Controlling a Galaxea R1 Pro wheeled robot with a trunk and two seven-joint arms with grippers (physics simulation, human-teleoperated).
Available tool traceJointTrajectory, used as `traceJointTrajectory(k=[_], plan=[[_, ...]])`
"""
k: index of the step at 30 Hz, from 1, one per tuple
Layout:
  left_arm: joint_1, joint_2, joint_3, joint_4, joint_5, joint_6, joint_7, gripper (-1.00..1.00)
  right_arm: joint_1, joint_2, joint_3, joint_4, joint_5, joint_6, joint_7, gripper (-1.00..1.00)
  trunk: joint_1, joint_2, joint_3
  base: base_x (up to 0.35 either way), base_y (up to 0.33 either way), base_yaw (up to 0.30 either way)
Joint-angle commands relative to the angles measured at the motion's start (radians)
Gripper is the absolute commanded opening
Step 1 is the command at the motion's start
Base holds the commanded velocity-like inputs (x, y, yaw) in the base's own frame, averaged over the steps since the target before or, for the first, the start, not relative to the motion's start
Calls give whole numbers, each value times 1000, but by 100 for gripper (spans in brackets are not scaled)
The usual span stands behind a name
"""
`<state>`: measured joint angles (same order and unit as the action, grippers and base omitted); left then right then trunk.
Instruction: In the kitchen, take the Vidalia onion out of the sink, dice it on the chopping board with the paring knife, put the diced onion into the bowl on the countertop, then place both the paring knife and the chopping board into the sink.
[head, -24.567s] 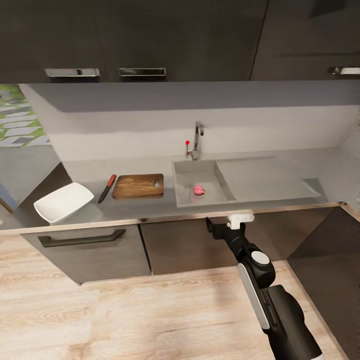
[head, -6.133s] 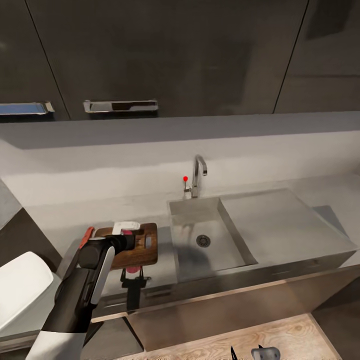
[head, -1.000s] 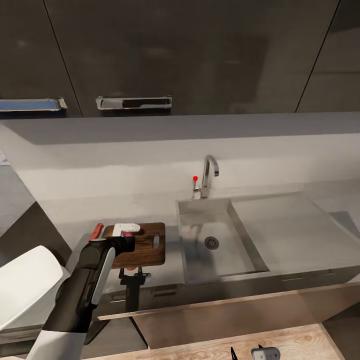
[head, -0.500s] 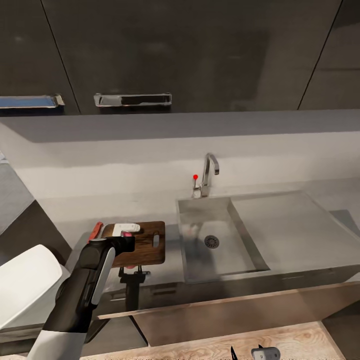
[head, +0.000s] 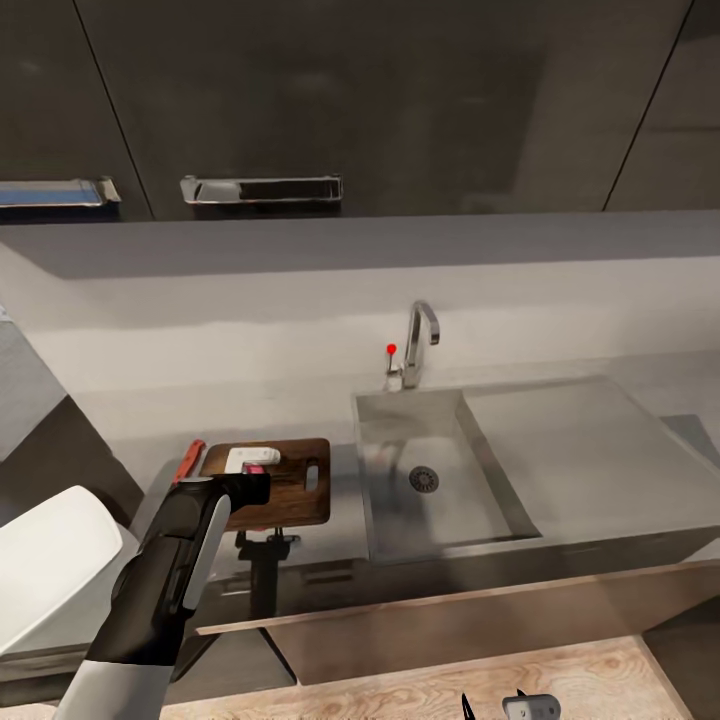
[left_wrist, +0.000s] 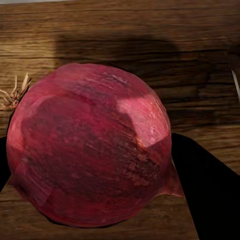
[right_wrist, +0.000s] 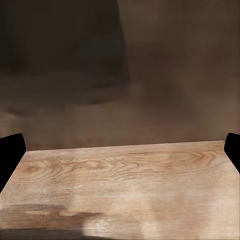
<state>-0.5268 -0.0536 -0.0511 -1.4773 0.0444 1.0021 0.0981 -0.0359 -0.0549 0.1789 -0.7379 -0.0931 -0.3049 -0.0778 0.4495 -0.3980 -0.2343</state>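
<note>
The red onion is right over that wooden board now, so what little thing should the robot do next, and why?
Probably lower the onion the last bit and open the left gripper. The left wrist view shows its dark fingers on either side of the onion, with the chopping board directly behind it. The sink basin holds nothing but its drain, so setting the onion down seems next.

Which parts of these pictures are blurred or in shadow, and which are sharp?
Left wrist view: the onion is sharp, with a pale highlight on its skin, and it casts a dark shadow on the chopping board. Right wrist view: the dark upper background is soft and blurred, and the wooden floor is only slightly clearer. Head view: the sink basin is shaded on its left side.
</note>
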Motion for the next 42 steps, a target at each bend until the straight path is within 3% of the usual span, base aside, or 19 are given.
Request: traceJointTrajectory(k=[1,20,42], plan=[[-1,0,-1,-1,5,4,8,-100,-1,-2,8,0,-10,-3,-8,100,1,-2,-2,5,0,0],[-1,0,-1,0,5,4,8,-100,-1,-2,8,0,-10,-4,-8,100,1,-2,-3,80,0,0],[-1,0,-1,0,5,4,8,-100,-1,-1,8,0,-10,-3,-8,100,1,-2,-29,0,0,0]])
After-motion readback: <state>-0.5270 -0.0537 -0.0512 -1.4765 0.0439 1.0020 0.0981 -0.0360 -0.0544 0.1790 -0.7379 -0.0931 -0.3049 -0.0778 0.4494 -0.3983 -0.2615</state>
